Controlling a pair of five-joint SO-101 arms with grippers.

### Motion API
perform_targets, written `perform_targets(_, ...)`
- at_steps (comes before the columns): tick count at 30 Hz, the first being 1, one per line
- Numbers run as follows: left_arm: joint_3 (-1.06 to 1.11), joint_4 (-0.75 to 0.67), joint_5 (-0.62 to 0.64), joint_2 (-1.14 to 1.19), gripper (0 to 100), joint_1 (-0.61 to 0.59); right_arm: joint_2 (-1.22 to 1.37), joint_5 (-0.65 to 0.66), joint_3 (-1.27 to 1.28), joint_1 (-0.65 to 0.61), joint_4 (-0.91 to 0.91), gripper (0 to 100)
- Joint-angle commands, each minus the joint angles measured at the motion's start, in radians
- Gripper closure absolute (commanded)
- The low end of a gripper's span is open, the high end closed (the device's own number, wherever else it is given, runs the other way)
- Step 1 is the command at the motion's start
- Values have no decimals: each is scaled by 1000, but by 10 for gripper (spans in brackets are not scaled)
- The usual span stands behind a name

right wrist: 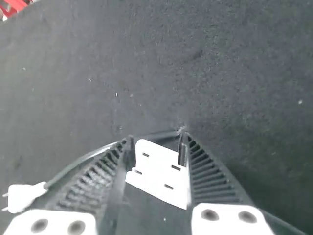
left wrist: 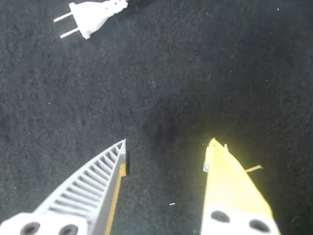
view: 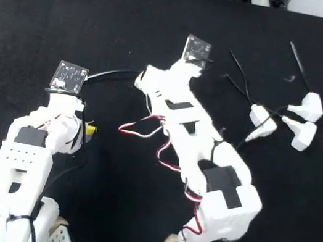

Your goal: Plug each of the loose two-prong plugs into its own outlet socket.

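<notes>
— Closest to the right wrist's lens, what sits between those dark ribbed fingers point(right wrist: 208, 169)?
— An outlet socket point(right wrist: 159, 171), white, its slotted face toward the camera; the right hand point(right wrist: 156, 139) is clamped on its two sides, just over the black table point(right wrist: 220, 58).
— And beside it?
— One small white plug point(right wrist: 22, 196) lies on the table near a finger (a dark line curves away from it; cord or shadow, hard to say).
— The left hand point(left wrist: 167, 142)?
— Spread wide, one white finger and one yellow, black table showing between them. One two-prong plug point(left wrist: 90, 17) lies well beyond the tips, prongs bare.
— From above?
— Several white pieces point(view: 306, 109) with black cords lie grouped toward the table's right side, apart from both arms; plug or socket, it cannot be told.
</notes>
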Motion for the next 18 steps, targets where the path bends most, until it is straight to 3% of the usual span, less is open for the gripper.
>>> perform_targets(1, -12, -11, 3, -18, 741, 2, 12, -38, -68, -5, -2, 843)
perform_targets(11, -19, 21, 3, -18, 741, 2, 117, -32, -113, -9, 11, 843)
perform_targets(18, -21, 21, 3, -18, 741, 2, 111, -31, -176, -44, 227, 843)
